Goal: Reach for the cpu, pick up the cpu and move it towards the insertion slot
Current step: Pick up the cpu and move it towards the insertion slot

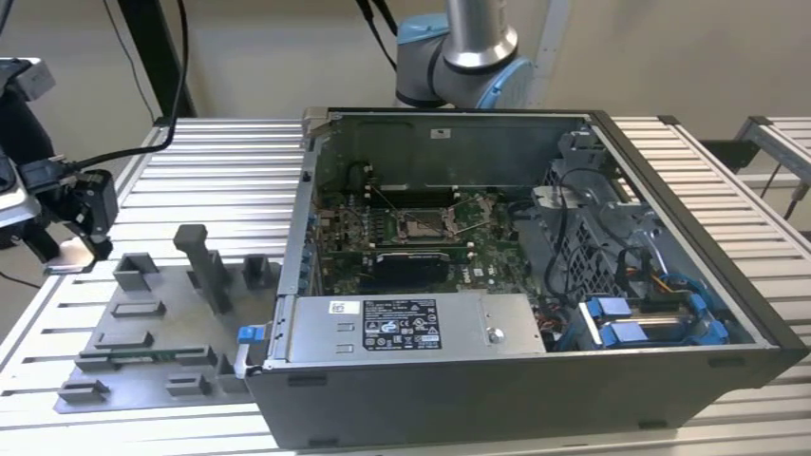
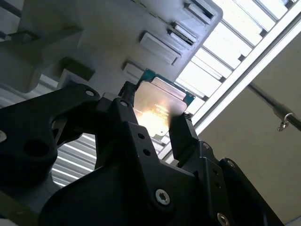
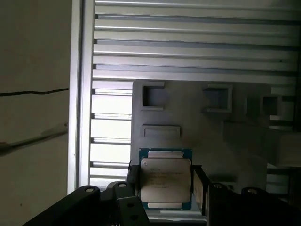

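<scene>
The cpu (image 3: 164, 181) is a flat square chip with a silvery top and a thin green-tan edge. It sits between the two black fingers of my gripper (image 3: 165, 188), which is shut on it. In the second wrist view the cpu (image 2: 157, 104) catches a bright glare between the fingers (image 2: 181, 134). In the exterior view my gripper (image 1: 74, 237) hangs at the left, above the slatted table beside the grey fixture plate (image 1: 140, 366). The insertion slot (image 1: 420, 225), a silver-framed socket on green board, lies inside the open computer case, far to the right of the gripper.
The open case (image 1: 533, 285) has tall metal walls, a power supply (image 1: 405, 328) along its near side and cables and blue clips (image 1: 633, 318) at the exterior view's right. Upright grey blocks (image 1: 203, 266) stand on the fixture plate. The arm's base (image 1: 457, 52) rises behind the case.
</scene>
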Available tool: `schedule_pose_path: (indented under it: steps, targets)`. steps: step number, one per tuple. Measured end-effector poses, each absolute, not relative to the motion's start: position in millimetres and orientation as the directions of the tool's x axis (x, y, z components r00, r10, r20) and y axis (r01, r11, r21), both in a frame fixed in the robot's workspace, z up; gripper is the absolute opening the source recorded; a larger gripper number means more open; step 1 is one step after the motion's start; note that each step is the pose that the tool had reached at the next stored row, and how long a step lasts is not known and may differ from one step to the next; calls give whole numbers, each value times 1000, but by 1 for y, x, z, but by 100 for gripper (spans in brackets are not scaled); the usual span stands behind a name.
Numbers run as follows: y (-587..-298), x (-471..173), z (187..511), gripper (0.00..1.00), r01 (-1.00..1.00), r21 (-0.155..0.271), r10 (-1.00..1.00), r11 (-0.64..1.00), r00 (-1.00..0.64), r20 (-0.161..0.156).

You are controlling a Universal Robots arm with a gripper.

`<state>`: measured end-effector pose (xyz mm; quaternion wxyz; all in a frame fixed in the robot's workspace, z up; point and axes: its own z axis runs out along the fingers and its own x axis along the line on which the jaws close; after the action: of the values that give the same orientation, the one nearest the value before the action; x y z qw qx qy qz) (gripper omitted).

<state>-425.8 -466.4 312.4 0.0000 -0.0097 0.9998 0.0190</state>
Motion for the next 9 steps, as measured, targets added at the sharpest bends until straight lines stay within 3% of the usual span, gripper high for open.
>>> schedule_pose_path:
  steps: [9]
  targets:
    - [-466,-426,320,0,-19,38,-19,999,-1000,0]
